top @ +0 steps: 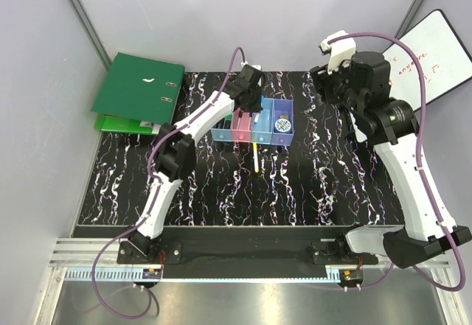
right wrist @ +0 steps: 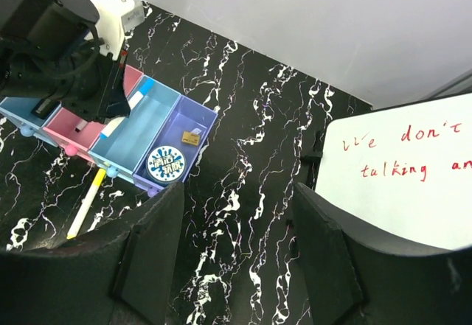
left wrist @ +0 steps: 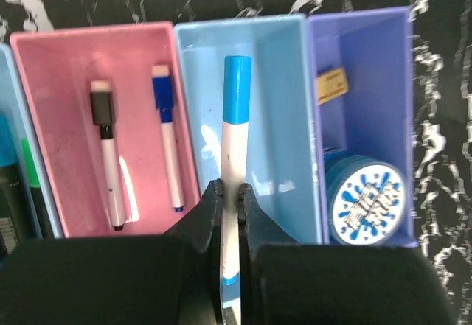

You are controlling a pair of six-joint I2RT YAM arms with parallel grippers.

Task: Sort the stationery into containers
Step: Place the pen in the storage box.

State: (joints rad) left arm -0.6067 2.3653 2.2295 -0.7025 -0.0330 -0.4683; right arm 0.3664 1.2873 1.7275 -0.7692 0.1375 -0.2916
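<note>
Blue-capped and white in the barrel, a marker (left wrist: 236, 155) is pinched in the left gripper (left wrist: 233, 192), whose jaws are closed tight on the lower barrel with the cap pointing away from the wrist. It hangs over the light blue bin (left wrist: 284, 119), third from the left in the joined row. From the wrist view that bin looks bare inside, though I cannot tell how high the marker sits above its floor.

Left of it, the pink bin (left wrist: 59, 119) holds a black-capped marker (left wrist: 107, 148) and a dark-blue-capped marker (left wrist: 168, 141), lying side by side and apart. On the right, the violet bin (left wrist: 369, 60) has the round blue-white disc (left wrist: 366, 205) at its near end and a small yellow piece (left wrist: 332, 85) farther in.

The right gripper (right wrist: 237, 200) hangs with its fingers spread and nothing between them, well off to the right by the whiteboard (right wrist: 398, 177).

To my eye the step in hand is the drop-off. The next move calls for easing the marker down, keeping it lined up lengthways between the bin walls, then letting the jaws part so it lies flat. One yellow pen (top: 256, 159) lies loose on the marbled table (top: 221, 200), just on the near side of the row, and looks like the next thing to fetch
</note>
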